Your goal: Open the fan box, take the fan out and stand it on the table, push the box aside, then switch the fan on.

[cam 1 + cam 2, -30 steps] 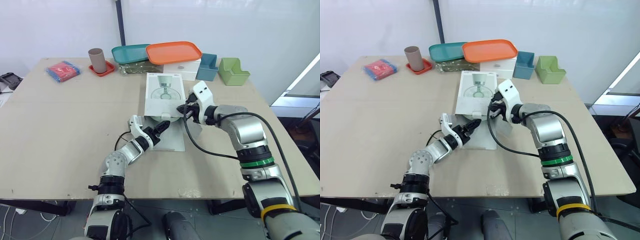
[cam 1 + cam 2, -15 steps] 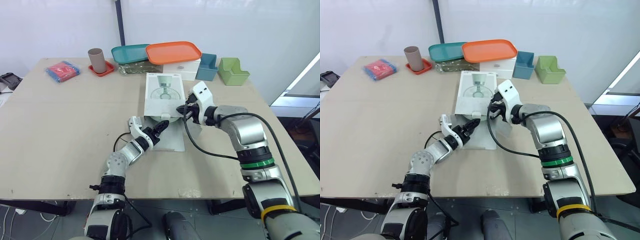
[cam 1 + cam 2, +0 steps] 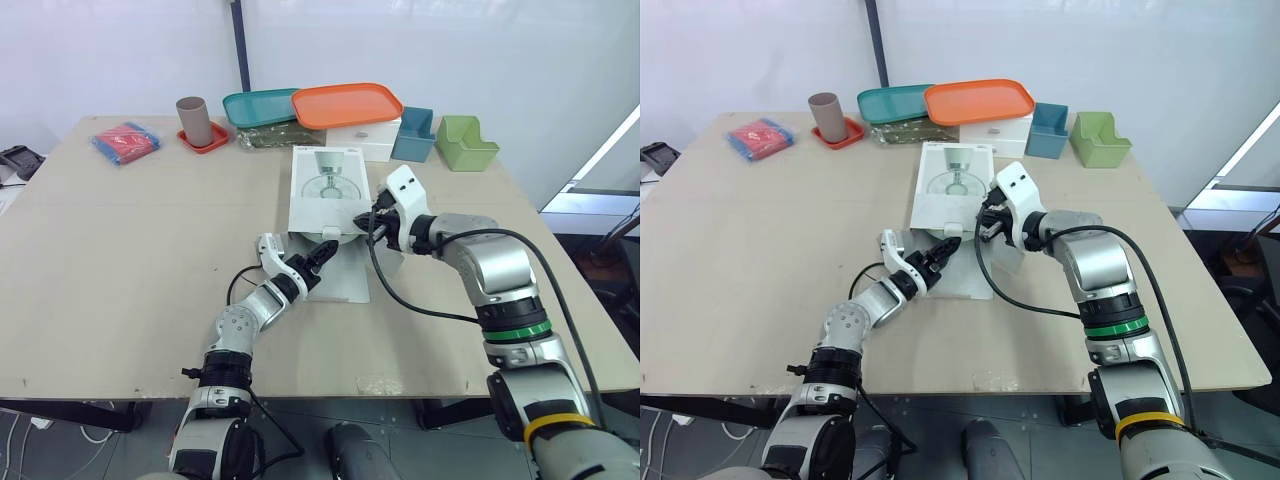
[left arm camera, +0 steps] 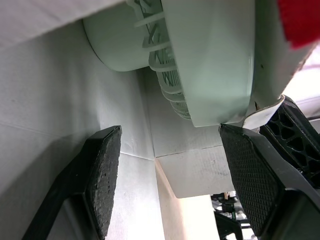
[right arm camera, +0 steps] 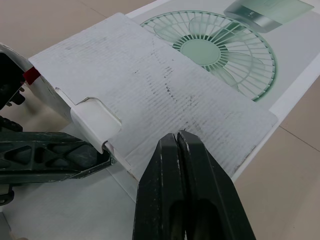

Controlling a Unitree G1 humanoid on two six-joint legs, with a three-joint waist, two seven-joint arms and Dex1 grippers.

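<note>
The box (image 3: 325, 188) lay flat mid-counter (image 3: 120, 250), the fan (image 4: 200, 65) inside its open 6 o'clock end — there the left tool (image 3: 323, 254) gaped, fingers spread. The right tool (image 3: 363, 219), fingers pressed together, sat at the box's 4 o'clock corner — by a flap (image 5: 150, 85).

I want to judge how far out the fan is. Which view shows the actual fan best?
The left wrist view: the fan, grille and housing, sits in the open box, ahead of the left gripper with its fingers open. The eye views show the box from above, the right wrist view its flap and printed fan picture.
</note>
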